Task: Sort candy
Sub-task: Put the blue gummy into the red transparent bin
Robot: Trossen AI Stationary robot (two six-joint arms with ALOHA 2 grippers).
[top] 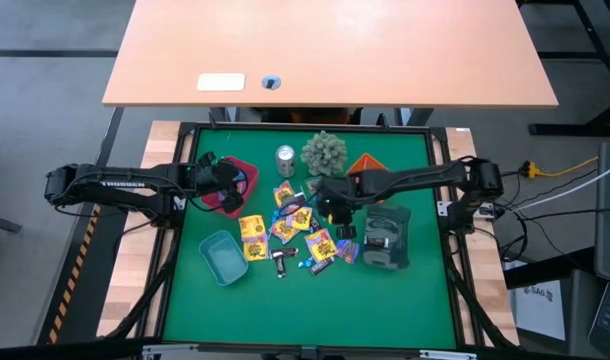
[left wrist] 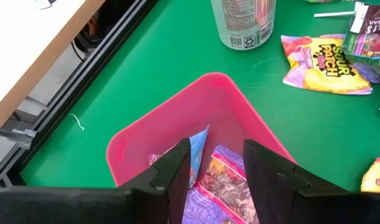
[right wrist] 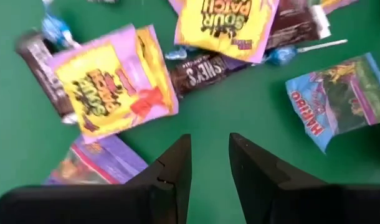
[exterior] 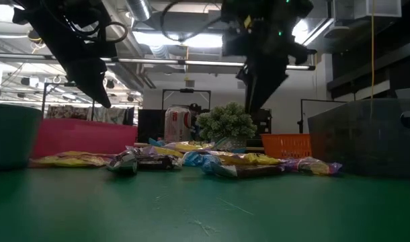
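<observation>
Two dark arms are reaching over a green mat (top: 285, 300). Four trays are sitting on it: one pink tray (top: 243, 172), one teal tray (top: 223, 256), one orange tray (top: 364, 163) and one grey tray (top: 387, 238). There is also one silver can (top: 285, 159) and one spiky green plant ball (top: 325, 151).

The candy (top: 297, 234) is lying in a pile in the middle of the mat, between the trays, with some yellow packets, dark bars and little blue pieces. I cannot count every piece.

The left gripper (left wrist: 216, 163) is hanging over the pink tray with its fingers partly apart and holding nothing. Its wrist view is showing a few packets lying inside that tray.

The right gripper (right wrist: 210, 155) is hovering just over the pile, its fingers a little apart and empty.

A bare wooden table (top: 325, 50) is standing behind the mat. The low view is showing ceiling lights and shelves in the room
</observation>
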